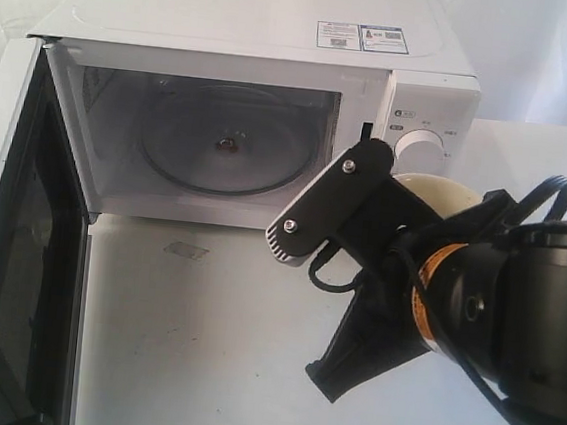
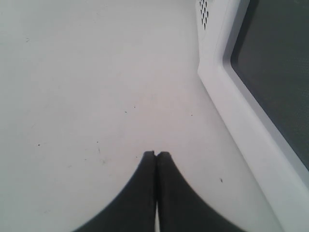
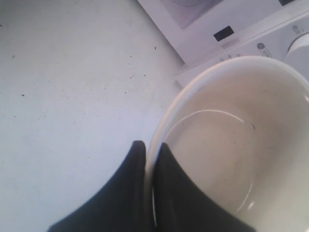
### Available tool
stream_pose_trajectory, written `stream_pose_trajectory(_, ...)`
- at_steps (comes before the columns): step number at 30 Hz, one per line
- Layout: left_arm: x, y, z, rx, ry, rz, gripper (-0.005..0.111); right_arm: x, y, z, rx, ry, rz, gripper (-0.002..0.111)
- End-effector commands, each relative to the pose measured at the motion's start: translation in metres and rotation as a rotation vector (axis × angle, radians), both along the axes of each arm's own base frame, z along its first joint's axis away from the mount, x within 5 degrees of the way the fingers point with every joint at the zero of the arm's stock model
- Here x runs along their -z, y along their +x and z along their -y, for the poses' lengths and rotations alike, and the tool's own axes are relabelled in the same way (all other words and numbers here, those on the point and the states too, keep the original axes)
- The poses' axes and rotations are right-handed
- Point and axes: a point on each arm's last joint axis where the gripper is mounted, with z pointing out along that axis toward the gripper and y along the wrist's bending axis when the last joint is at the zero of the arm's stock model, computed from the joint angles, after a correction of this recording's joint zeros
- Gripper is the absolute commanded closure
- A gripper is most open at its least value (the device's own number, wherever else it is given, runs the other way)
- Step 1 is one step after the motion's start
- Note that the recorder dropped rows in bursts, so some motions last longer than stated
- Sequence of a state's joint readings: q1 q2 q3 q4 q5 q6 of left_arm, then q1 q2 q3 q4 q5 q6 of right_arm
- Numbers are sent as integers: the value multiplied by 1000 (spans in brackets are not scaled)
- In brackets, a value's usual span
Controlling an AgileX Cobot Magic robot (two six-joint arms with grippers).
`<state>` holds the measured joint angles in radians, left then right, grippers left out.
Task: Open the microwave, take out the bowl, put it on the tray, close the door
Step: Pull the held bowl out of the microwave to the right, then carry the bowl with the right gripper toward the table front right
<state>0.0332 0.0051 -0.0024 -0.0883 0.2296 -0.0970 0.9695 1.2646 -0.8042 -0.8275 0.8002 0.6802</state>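
The microwave stands open, with its door swung out at 9 o'clock of the cavity and the glass turntable in plain sight inside. The bowl is outside, at 4 o'clock of the cavity in the exterior view, just in front of the dial. The right gripper pinches its rim, one finger inside and one outside. The left gripper has its fingers pressed together on nothing, above the table near the door's white frame.
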Motion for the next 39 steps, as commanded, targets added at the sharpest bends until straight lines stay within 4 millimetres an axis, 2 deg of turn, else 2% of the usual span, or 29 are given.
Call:
stream_pose_trajectory(1,1,0,0,-3,-9,1,107,-8,-5,11,47,11,-1,108)
stream_pose_trajectory(4,1,0,0,-3,-9,1,107,-7,-10,18,64,17,-4,108)
stream_pose_trajectory(15,1,0,0,-3,-9,1,107,17,-22,48,200,-61,-28,108)
stream_pose_trajectory(19,1,0,0,-3,-9,1,107,17,-8,51,194,39,10,108)
stream_pose_trajectory(23,1,0,0,-3,-9,1,107,19,8,71,308,100,-14,108)
stream_pose_trajectory(26,1,0,0,-3,-9,1,107,29,19,69,286,165,-70,108)
stream_pose_trajectory(31,1,0,0,-3,-9,1,107,65,32,69,337,62,-229,108)
stream_pose_trajectory(35,1,0,0,-3,-9,1,107,77,36,64,343,54,-273,108)
stream_pose_trajectory(39,1,0,0,-3,-9,1,107,78,37,63,328,58,-271,108)
